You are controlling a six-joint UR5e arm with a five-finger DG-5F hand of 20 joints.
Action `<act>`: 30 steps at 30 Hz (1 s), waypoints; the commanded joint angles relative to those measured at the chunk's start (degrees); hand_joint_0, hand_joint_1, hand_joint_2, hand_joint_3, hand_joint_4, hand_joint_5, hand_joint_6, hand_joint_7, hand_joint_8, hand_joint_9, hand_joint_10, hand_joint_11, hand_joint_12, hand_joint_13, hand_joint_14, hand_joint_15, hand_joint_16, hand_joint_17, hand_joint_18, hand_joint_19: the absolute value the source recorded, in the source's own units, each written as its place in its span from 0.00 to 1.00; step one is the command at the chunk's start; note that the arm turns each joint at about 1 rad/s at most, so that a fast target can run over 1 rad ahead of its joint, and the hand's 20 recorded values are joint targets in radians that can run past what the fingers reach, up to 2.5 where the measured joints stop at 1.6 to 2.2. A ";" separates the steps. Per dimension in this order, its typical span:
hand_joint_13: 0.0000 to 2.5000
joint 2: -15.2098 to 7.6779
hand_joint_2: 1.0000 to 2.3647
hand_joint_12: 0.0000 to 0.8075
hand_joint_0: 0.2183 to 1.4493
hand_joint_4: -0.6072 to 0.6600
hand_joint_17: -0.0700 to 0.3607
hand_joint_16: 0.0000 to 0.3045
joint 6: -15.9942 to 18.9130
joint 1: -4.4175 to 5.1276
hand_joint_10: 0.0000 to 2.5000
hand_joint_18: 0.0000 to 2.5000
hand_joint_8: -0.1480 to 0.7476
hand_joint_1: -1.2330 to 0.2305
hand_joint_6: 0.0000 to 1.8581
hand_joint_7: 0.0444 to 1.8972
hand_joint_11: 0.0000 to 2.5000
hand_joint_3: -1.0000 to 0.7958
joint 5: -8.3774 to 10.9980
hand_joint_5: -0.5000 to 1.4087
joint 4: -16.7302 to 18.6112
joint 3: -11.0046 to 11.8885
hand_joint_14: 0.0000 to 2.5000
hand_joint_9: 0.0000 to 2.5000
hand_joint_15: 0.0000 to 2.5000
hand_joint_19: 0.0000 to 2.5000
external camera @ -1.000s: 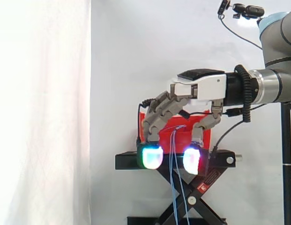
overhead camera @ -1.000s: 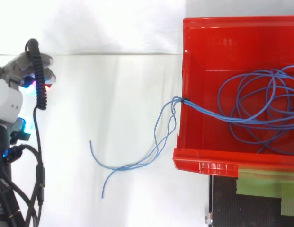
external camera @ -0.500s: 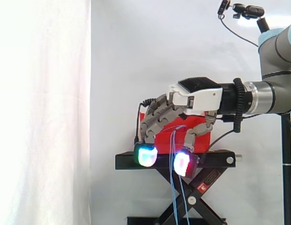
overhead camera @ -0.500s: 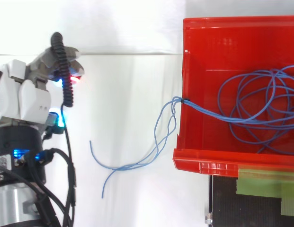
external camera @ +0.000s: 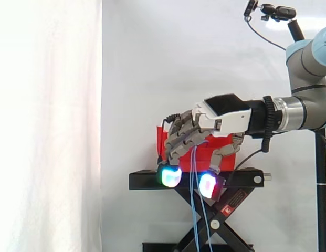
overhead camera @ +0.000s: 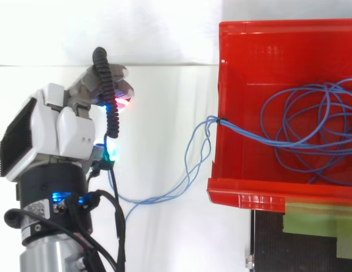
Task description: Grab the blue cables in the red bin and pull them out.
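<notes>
Hand [external camera: 221, 112] hovers unclenched left of red bin [overhead camera: 222, 85]; blue cables [overhead camera: 214, 120] hang over its rim, ready for grasping.

From above, I see the hand [overhead camera: 56, 133] has come in from the left edge toward the red bin [overhead camera: 224, 184] and now covers the loose ends of the blue cables [overhead camera: 190, 164]. From the side, its glowing pads [external camera: 171, 177] stand closer together.

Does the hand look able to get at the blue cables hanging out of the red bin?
Probably yes: the hand is open, and nothing stands between it and the blue cables hanging from the red bin.
</notes>
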 commanded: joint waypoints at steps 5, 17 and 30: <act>0.31 0.00 0.00 0.50 0.43 0.62 0.44 0.17 -6.62 -1.06 0.01 0.22 0.48 0.21 0.00 0.36 0.40 0.00 -0.04 0.64 0.56 -0.94 0.01 0.28 0.37 0.28; 0.31 0.00 0.00 0.49 0.43 0.62 0.44 0.17 -12.07 -2.55 0.01 0.22 0.48 0.21 0.00 0.35 0.40 0.00 -0.04 0.63 1.61 -1.38 0.01 0.28 0.36 0.28; 0.31 0.00 0.00 0.49 0.45 0.60 0.43 0.17 -12.33 -3.43 0.01 0.22 0.48 0.21 0.00 0.35 0.40 0.00 0.40 0.64 -1.11 -1.29 0.01 0.29 0.35 0.28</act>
